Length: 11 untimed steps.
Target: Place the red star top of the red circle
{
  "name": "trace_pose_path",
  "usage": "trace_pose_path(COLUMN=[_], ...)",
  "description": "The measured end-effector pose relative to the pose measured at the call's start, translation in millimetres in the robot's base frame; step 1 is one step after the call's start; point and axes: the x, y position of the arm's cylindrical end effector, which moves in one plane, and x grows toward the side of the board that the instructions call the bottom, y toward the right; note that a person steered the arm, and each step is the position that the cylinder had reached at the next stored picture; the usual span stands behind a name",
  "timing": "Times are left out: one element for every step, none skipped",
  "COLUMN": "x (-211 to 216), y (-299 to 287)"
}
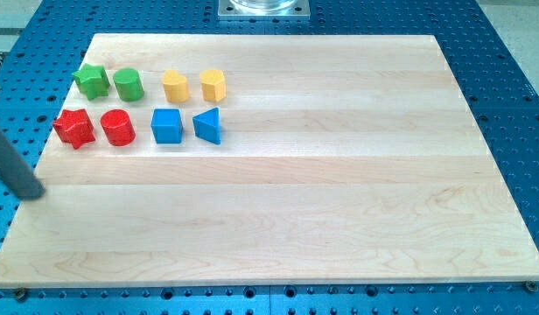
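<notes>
The red star lies near the board's left edge. The red circle stands just to its right, a small gap between them. My dark rod comes in from the view's left edge and its tip rests at the board's left edge, below and left of the red star, touching no block.
Above the red pair sit a green star and a green circle. To their right are two yellow blocks. A blue cube and a blue triangle lie right of the red circle. The wooden board lies on a blue perforated table.
</notes>
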Motion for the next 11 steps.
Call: trace_pose_path(x=[-54, -72, -62, -75, -130, -158, -156, -144, -144, -160, -205], y=[0, 20, 22, 30, 41, 62, 68, 61, 21, 6, 48])
